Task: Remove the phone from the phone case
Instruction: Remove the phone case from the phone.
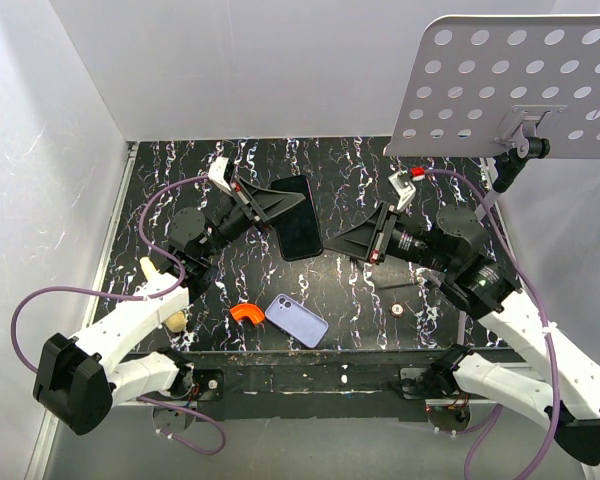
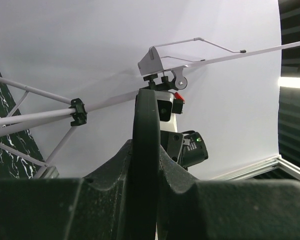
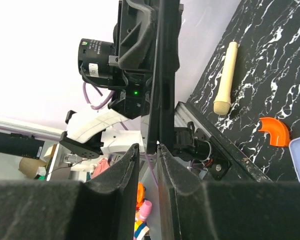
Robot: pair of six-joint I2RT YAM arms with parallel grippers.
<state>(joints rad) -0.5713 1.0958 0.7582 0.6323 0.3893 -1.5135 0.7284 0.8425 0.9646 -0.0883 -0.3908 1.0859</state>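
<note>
Two arms angled inward, left end effector (image 1: 277, 211) pinching the phone and right end effector (image 1: 327, 247) open near its edge

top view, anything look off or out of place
Nothing broken or spilled. The black phone is off the table, pinched in the left gripper, with the right gripper near its edge; the lilac case lies askew near the front edge.
</note>
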